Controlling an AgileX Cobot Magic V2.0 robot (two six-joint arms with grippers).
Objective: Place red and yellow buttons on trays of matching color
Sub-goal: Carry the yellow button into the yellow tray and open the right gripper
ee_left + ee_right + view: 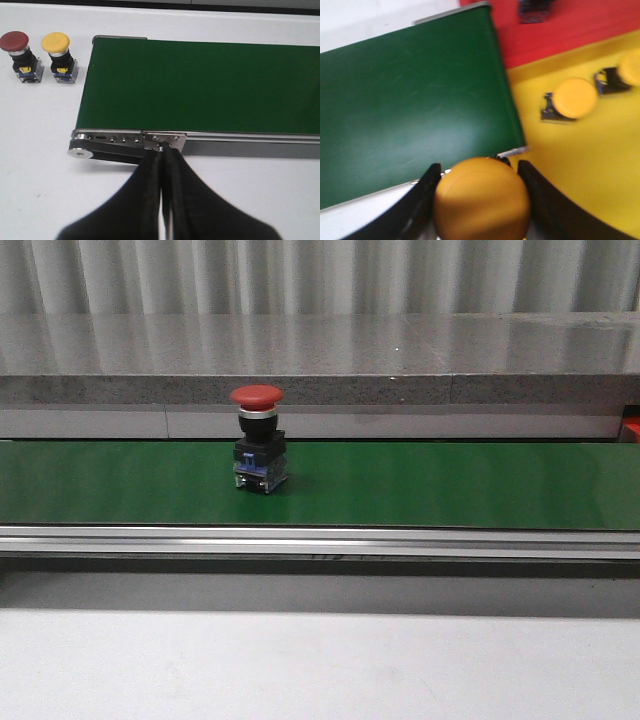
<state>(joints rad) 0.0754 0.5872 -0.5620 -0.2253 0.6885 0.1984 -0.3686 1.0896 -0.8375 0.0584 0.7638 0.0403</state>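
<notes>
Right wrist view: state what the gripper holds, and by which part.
The right gripper holds a yellow button by its rounded cap, one finger on each side. The left gripper is shut on nothing.

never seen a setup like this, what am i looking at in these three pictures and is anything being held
This is a two-armed robot sorting push-buttons by colour. The front view looks across a green conveyor belt where a red button stands upright. The other two pictures come from cameras on the wrists. The left hand is shut and empty, near the belt's end; beyond it a red-capped button and a yellow-capped button stand side by side on the white table. The right hand grips a yellow button beside a yellow tray already holding yellow ones; a red tray lies past it.
</notes>
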